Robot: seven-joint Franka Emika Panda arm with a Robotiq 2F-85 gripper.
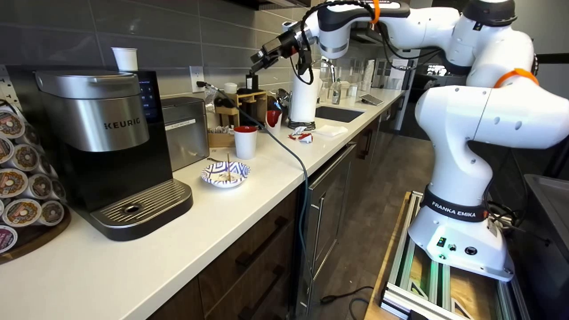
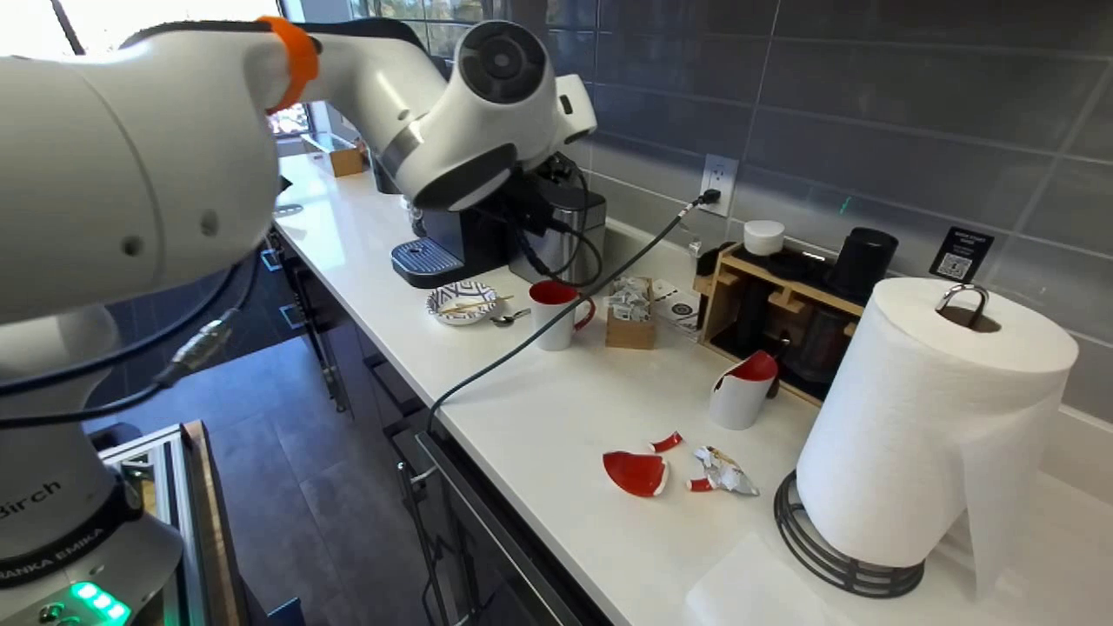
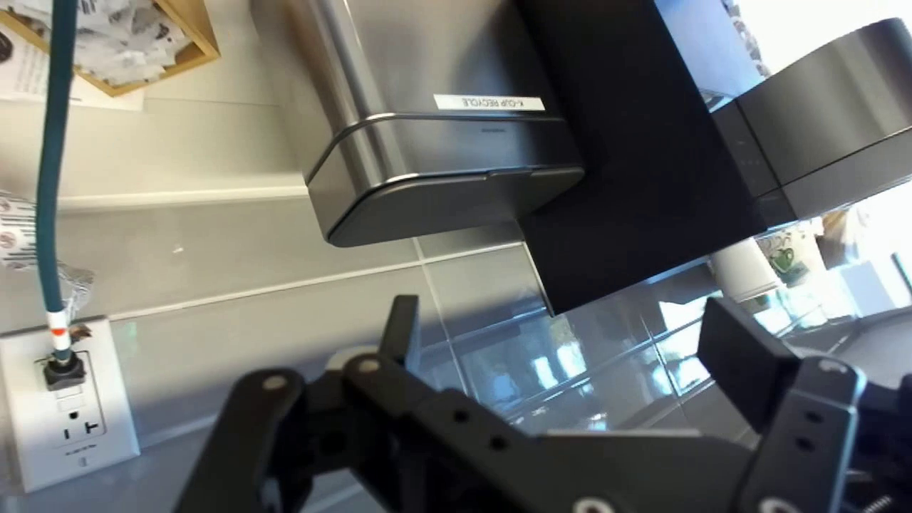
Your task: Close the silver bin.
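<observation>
The silver bin [image 1: 189, 135] is a boxy brushed-metal container standing on the counter beside the coffee machine [image 1: 95, 111]. In the wrist view the bin [image 3: 456, 71] shows a white label and a lid [image 3: 456, 203] that lies flat, with no clear gap at the seam. In an exterior view the bin [image 2: 596, 217] is partly hidden behind my wrist and cables. My gripper [image 1: 254, 64] is in the air, higher than the bin and apart from it. In the wrist view the gripper [image 3: 570, 342] is open, with nothing between its fingers.
A cable [image 1: 266, 129] runs from the wall outlet [image 1: 197, 79] across the counter. A red-and-white mug [image 1: 246, 142], a patterned bowl [image 1: 226, 174], a wooden box of packets [image 2: 630, 326] and broken red pieces [image 2: 636, 474] lie near. A paper towel roll [image 2: 939, 435] stands farther along.
</observation>
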